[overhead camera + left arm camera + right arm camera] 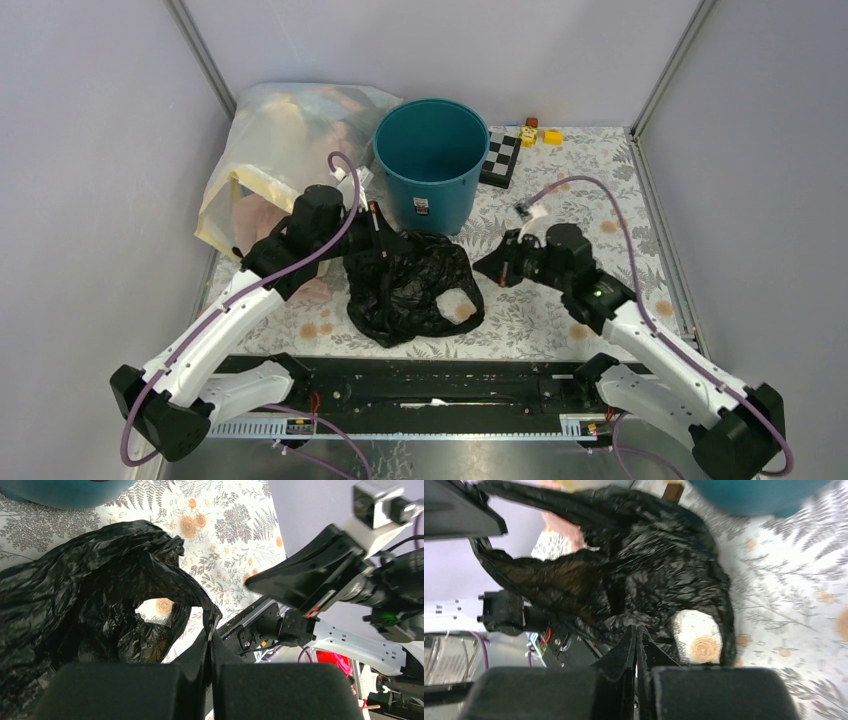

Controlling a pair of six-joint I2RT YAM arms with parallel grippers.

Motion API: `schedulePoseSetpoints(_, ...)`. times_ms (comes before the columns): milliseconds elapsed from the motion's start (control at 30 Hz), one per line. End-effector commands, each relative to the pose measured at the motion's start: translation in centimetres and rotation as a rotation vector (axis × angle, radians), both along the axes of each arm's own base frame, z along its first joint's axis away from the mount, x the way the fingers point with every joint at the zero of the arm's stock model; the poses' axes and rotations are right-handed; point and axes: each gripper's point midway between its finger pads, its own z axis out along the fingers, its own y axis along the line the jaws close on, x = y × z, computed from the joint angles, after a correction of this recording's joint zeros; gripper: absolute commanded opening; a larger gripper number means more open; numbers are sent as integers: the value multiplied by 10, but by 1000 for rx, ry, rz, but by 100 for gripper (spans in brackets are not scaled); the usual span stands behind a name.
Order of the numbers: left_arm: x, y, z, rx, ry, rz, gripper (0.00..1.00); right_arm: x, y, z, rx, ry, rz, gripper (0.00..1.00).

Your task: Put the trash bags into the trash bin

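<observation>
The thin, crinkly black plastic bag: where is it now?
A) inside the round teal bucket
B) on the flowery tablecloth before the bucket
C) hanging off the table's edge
B: the black plastic bag lies heaped on the flowery tablecloth, in front of the round teal plastic bucket, not in it.

We reach our left arm forward, the left gripper (209, 639) clamped on the trash bag (410, 285). Our right arm bends inward, the right gripper (636, 635) empty with its fingers pressed together.
</observation>
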Motion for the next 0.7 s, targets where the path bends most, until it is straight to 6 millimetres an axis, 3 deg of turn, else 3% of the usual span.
schedulePoseSetpoints(0, 0, -7, 13, -61, -32, -18, 0, -2, 38, 7, 79, -73, 63, 0)
schedulePoseSetpoints(133, 1, -13, 11, -91, -12, -20, 0, 6, 52, -4, 57, -77, -11, 0)
schedulePoseSetpoints(333, -3, -31, 8, -191, -3, -28, 0, 11, 52, -17, 85, -123, -160, 0)
schedulePoseSetpoints(467, -6, -43, 7, -204, -6, -46, 0, 16, 35, -39, 77, -90, -272, 0)
schedulePoseSetpoints(667, -8, -69, 9, -230, -22, -60, 0, 0, 16, -46, 134, -71, -292, 0)
